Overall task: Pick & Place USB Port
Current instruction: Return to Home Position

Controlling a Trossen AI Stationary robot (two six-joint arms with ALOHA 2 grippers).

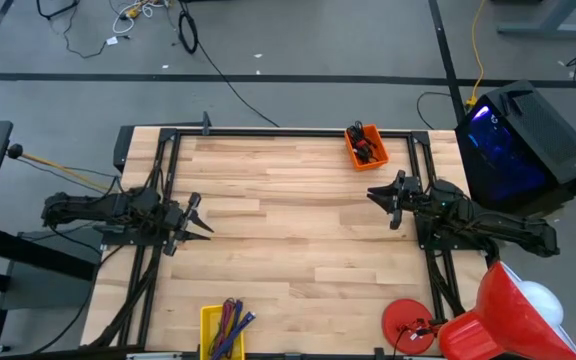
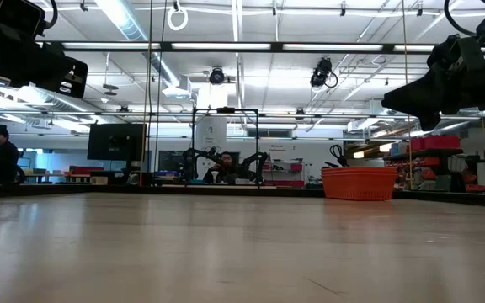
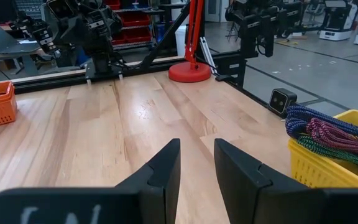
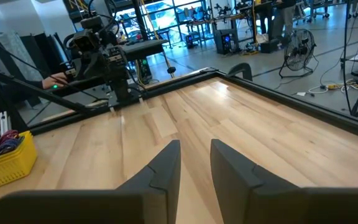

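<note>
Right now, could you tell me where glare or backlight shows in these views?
Low view: ceiling strip lights backlight the left arm and right arm into dark shapes, and the table carries a sheen. Right wrist view: a pale glare patch lies near the table's far corner. High view: light is even; the computer case glows blue.

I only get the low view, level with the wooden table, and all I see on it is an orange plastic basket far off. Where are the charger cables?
Observer: In a yellow plastic bin at the table edge opposite that orange plastic basket, nearer the left arm.
Visitor: What colours are they?
Observer: The left wrist view shows blue, pink and green braided charger cables heaped in it.
Visitor: Do the claws hold anything?
Observer: No. The left gripper and the right gripper are both open and empty, above the wooden table.
</note>
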